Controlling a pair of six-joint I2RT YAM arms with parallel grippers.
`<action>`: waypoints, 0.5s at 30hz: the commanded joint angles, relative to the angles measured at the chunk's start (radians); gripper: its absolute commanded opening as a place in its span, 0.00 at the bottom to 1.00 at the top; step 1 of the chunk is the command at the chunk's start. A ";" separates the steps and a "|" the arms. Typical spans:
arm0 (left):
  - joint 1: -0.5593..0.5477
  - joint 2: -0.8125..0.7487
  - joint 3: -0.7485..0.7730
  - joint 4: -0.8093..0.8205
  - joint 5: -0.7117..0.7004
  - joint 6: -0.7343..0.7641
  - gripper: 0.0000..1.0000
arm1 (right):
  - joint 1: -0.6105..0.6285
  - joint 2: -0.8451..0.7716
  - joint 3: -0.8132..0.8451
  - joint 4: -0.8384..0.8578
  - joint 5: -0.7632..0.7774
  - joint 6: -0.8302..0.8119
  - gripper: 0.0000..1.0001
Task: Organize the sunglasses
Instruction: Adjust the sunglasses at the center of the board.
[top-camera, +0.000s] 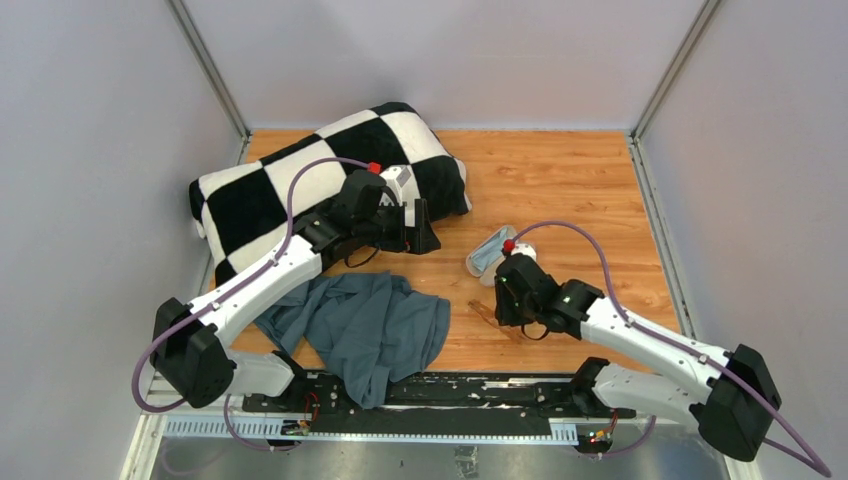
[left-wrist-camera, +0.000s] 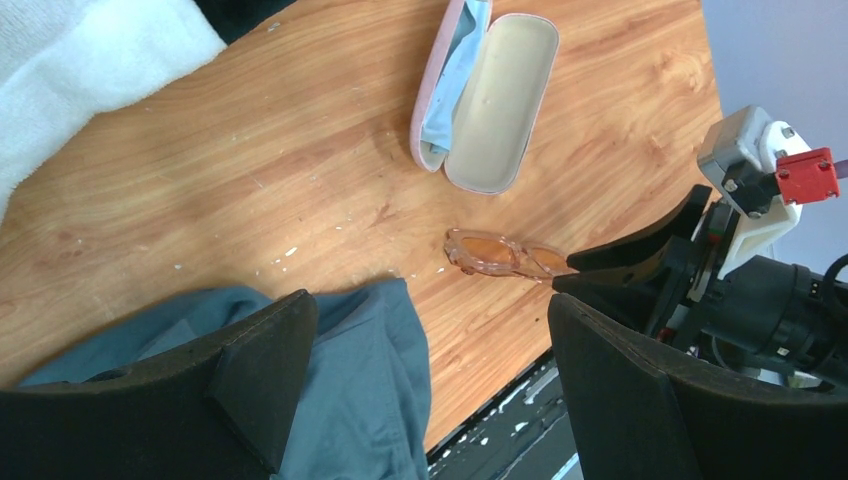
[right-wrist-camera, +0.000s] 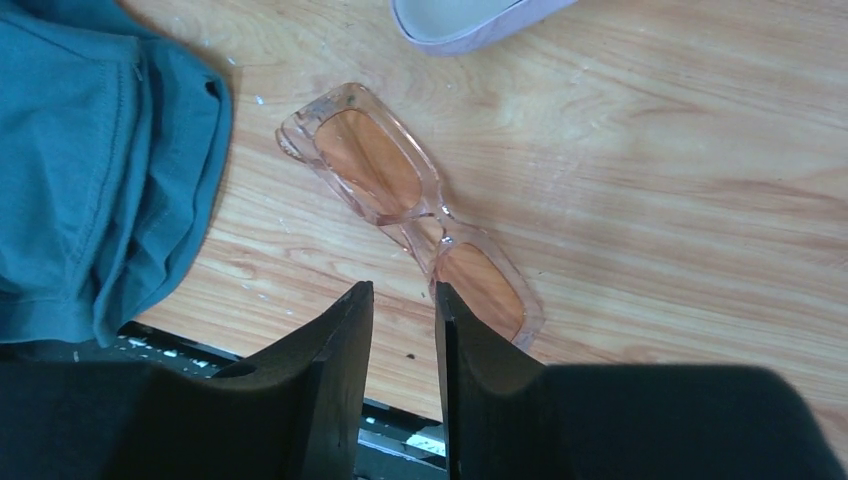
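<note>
Right gripper (right-wrist-camera: 402, 290) hangs just beside the small sunglasses with see-through orange lenses and a thin plastic frame (right-wrist-camera: 418, 218); its two black fingers are almost closed, with a thin gap and nothing in it, while the left gripper (left-wrist-camera: 430, 330) is wide open and empty. The sunglasses lie flat on the smooth wooden table (right-wrist-camera: 650, 200), right of the soft crumpled blue-grey cloth (right-wrist-camera: 90, 150) and nearer than the open pink oblong case (left-wrist-camera: 490, 100). They look light, hard, slippery and easy to break, so a soft pinch on the thin bridge between the lenses seems best.
</note>
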 joint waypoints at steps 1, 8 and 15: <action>-0.004 0.008 0.002 0.017 0.013 -0.004 0.93 | -0.022 0.036 -0.003 -0.039 0.021 -0.047 0.35; -0.004 0.014 0.006 0.020 0.019 -0.007 0.93 | -0.022 0.108 0.005 -0.039 -0.075 -0.073 0.29; -0.004 0.017 0.004 0.025 0.022 -0.007 0.93 | -0.021 0.125 0.003 -0.038 -0.109 -0.086 0.16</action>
